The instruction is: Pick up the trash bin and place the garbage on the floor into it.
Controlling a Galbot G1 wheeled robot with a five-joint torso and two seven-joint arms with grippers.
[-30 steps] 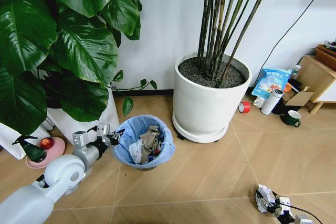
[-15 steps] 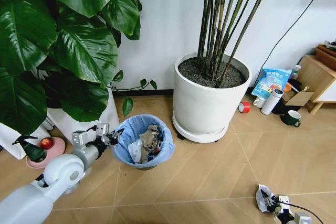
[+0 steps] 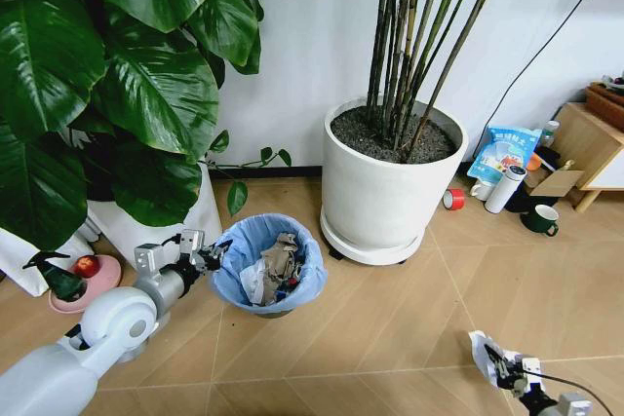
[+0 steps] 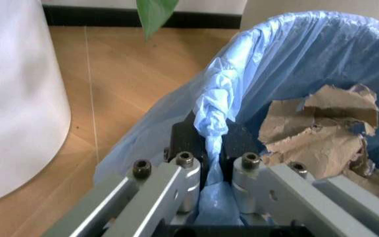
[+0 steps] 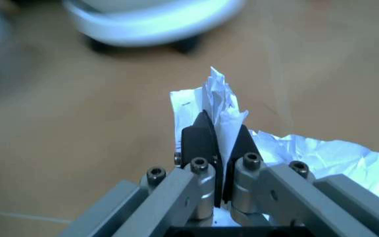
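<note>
The left gripper [image 4: 212, 148] pinched the trash bin [image 3: 268, 262] rim at lower left; the right gripper [image 5: 219, 148] clamped crumpled paper [image 5: 226, 116] at lower right — mid-pickup, next needing carriage binward.

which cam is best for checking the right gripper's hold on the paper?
Right wrist view: the right gripper is shut on the paper, wad pinched between both fingers. Head view shows the paper small at the lower edge, gripper partly cropped.

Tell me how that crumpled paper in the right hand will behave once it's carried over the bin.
The crumpled paper is probably light and floppy: loose folds spread beyond the right hand, pinched on one ridge. It may sag or slip during travel to the trash bin.
</note>
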